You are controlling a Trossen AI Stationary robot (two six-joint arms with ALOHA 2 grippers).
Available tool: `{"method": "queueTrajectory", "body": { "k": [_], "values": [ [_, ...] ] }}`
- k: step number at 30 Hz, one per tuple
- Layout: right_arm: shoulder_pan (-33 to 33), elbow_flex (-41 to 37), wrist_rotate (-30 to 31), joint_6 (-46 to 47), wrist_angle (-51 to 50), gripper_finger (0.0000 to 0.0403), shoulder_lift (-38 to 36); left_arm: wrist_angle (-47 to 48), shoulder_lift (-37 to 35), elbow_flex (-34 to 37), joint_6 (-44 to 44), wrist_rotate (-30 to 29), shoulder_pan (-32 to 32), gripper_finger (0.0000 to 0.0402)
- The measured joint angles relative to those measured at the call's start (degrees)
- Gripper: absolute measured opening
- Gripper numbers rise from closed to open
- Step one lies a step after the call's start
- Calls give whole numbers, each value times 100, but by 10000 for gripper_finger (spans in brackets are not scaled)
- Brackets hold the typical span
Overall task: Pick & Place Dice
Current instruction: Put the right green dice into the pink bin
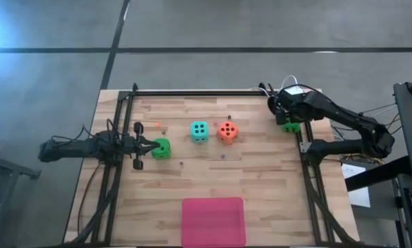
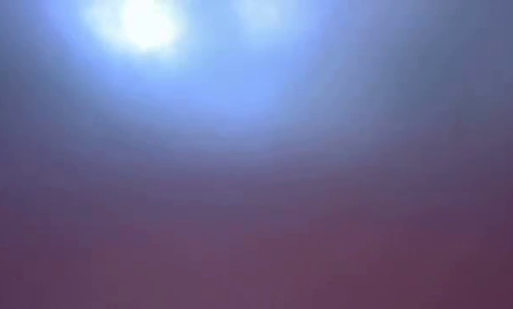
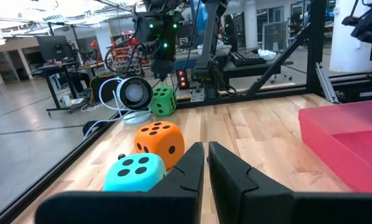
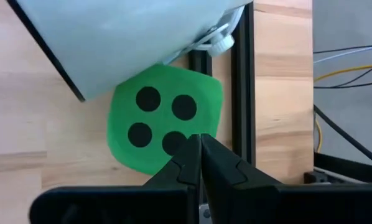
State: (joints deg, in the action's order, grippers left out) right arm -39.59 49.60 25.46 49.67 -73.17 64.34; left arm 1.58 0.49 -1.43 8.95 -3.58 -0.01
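The worktop (image 1: 261, 172) fills the middle of the high view, pink bin (image 1: 213, 220) at bottom centre. Right hand (image 1: 283, 114), upper right, is pressed together above a green die (image 1: 291, 127) without pinching it; it should spread before descending. Left hand (image 1: 148, 146), also pressed together, hovers near the other green die (image 1: 162, 149). Teal die (image 1: 199, 131) and orange die (image 1: 227, 131) sit between. The right wrist view shows four pips (image 4: 161, 118).

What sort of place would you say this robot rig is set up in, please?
Most likely a robotics lab or workshop: the wooden table sits inside a black metal frame, and beyond it the left wrist view shows open concrete floor and workbenches crowded with equipment.
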Motion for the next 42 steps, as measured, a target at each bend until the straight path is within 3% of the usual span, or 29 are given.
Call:
{"method": "queueTrajectory", "body": {
  "k": [9, 16, 29, 37, 42],
  "values": [
    [3, -601, -225, -70, 580, 8, -1, 0, 0, 0, 0, -2, 0, 28],
    [106, -643, -346, -168, 615, 8, -14, 2, 0, 0, 0, 1, 0, 28],
    [953, -618, -1478, -176, 669, 8, 4, 0, 0, 0, 0, 0, 0, 28],
    [1461, -188, -1308, -110, 607, 8, -131, 0, 2, 0, 0, -1, -2, 28],
    [1535, -61, -531, 72, 430, 8, -151, 0, 2, 0, 0, 1, -2, 28]
  ]
}}
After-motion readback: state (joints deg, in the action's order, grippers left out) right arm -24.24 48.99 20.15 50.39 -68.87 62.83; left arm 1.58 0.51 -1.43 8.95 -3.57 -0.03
